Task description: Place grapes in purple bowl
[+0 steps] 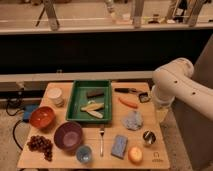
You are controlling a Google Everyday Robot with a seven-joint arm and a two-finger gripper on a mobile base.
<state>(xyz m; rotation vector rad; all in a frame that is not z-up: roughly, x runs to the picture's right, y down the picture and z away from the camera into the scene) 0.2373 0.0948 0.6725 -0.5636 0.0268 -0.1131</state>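
The grapes (41, 145), a dark reddish-purple bunch, lie at the front left corner of the wooden table (60, 161). The purple bowl (68, 135) stands just to their right, empty, and is the largest bowl. My white arm (176, 85) hangs over the table's right edge. The gripper (161, 114) points down beside that edge, far to the right of the grapes and the bowl, with nothing visible in it.
An orange-red bowl (42, 117) and a white cup (56, 96) stand behind the grapes. A light-blue cup (84, 154), fork (101, 140), blue sponge (119, 145), yellow fruit (135, 154), metal cup (148, 137), grey cloth (133, 120), carrot (128, 102) and green tray (75, 102) fill the rest.
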